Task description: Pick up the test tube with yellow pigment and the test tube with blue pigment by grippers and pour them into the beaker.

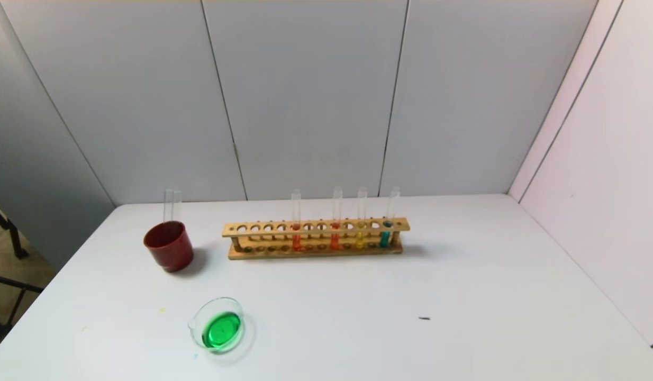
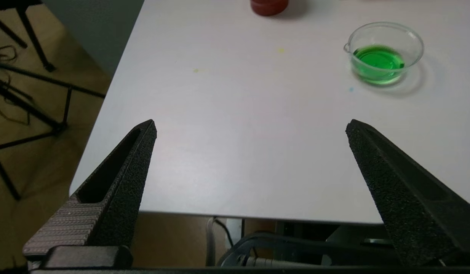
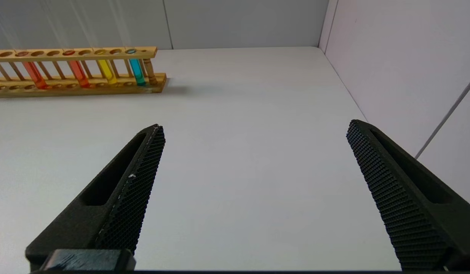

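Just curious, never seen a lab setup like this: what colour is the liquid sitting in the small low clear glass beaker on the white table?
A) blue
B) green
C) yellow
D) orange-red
B: the small low clear glass beaker holds a shallow pool of bright green liquid, seen in both the head view and the left wrist view; it stands alone near the front of the white table.

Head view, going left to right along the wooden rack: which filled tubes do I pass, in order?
In the wooden rack: orange-red tube → second orange-red tube → test tube with yellow pigment → test tube with blue pigment, nearest the rack's right end.
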